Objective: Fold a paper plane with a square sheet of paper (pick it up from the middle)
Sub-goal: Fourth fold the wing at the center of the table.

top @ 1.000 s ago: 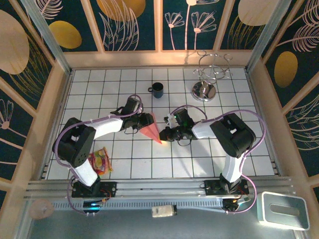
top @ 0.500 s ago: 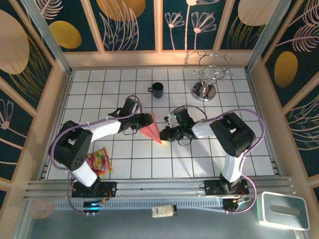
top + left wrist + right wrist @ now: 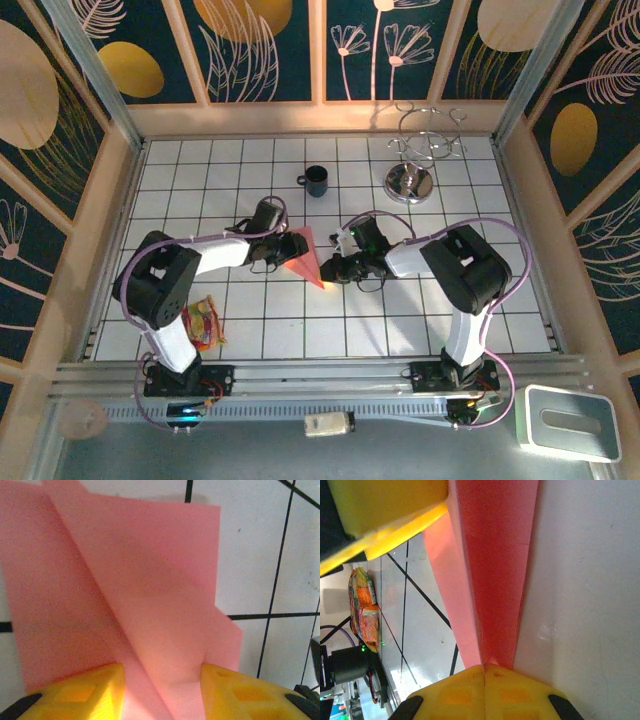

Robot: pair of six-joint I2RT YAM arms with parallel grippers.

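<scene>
Top external view: left gripper (image 3: 284, 250), jaws apart, straddles the plane's (image 3: 305, 262) wide tail from 9 o'clock. Its long axis runs 11 to 5. Right gripper (image 3: 334, 268), at 3, pinches its ridge near the nose.

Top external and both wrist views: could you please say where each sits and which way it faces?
Top external: above, behind the bases, looking down at the table; both arms show.
Left wrist: on the left arm, facing past the open left gripper at the paper plane.
Right wrist: on the right arm, facing past the right gripper, shut on it.
Shared: the paper plane.
</scene>
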